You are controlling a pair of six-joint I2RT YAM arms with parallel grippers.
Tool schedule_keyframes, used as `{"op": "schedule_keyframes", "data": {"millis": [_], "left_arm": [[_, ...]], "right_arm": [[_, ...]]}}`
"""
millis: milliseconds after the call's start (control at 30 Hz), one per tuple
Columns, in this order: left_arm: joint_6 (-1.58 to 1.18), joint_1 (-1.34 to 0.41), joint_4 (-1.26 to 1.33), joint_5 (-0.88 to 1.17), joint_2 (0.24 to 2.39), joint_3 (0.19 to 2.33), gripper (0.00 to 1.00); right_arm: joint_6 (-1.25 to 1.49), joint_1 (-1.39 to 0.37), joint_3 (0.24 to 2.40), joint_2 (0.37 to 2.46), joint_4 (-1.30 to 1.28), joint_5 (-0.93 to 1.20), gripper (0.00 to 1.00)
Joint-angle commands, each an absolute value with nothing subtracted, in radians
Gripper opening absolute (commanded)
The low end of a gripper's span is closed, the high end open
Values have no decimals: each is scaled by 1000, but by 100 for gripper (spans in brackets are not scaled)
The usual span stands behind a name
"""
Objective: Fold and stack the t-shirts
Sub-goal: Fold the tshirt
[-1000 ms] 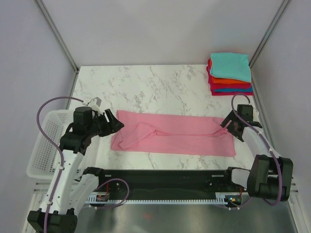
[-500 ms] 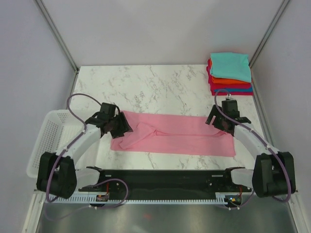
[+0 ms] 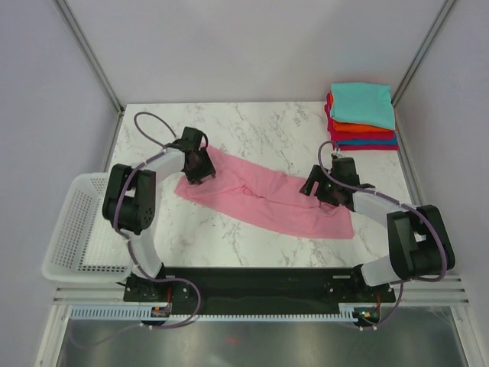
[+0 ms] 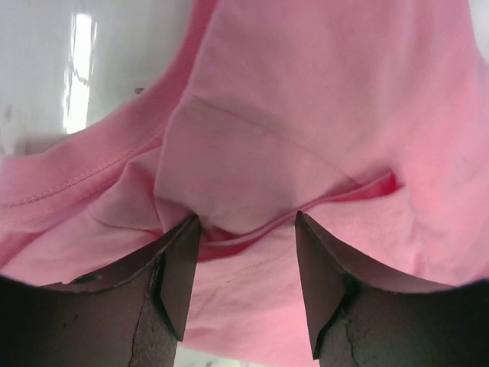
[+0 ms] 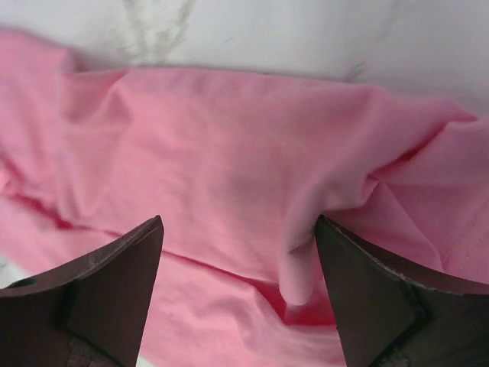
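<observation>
1. Near field. The white mesh basket (image 3: 63,256) sits at the near-left of the marble table (image 3: 260,126), apart from all cloth.

2. Mid field. The pink t-shirt (image 3: 267,200) lies flat as a long band, running diagonally from far-left to near-right across the table centre. Its surface is creased and it is not yet a compact rectangle.

3. Left gripper (image 3: 196,165). It is positioned at the far-left end of the pink t-shirt. In the wrist view the jaws stand partly apart, and a raised fold of pink cloth fills the gap. Whether that fold is clamped cannot be determined.

4. Right gripper (image 3: 321,189). It is positioned over the near-right end of the band. The jaws stand wide apart, with cloth lying beneath and between them; nothing appears held.

5. Far field. The stack of folded t-shirts (image 3: 365,116), teal on top, rests in the far-right corner, well apart from the pink one.

6. Step in hand (judgement): folding the pink t-shirt. The next move is to go on turning it on the table until it runs from far to near.

7. Markings. No brand, label or legible writing is visible.
</observation>
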State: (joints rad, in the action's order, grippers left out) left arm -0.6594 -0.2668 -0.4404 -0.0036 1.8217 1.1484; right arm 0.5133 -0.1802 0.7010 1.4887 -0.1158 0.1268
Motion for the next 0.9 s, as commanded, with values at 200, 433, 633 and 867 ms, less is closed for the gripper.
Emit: {"op": "schedule_keyframes", "data": {"millis": [200, 433, 633, 867], "left_arm": [[-531, -264, -687, -37, 2426, 2017, 63], [-456, -322, -642, 326, 2708, 2578, 73], [-382, -370, -476, 313, 2390, 2451, 100], [-402, -289, -590, 204, 1958, 2210, 100]], "right_arm": [[1336, -757, 276, 1298, 320, 134, 92], [1157, -1037, 674, 1407, 64, 86, 95], [935, -1068, 994, 1425, -245, -29, 98], [753, -959, 1146, 1472, -351, -149, 98]]}}
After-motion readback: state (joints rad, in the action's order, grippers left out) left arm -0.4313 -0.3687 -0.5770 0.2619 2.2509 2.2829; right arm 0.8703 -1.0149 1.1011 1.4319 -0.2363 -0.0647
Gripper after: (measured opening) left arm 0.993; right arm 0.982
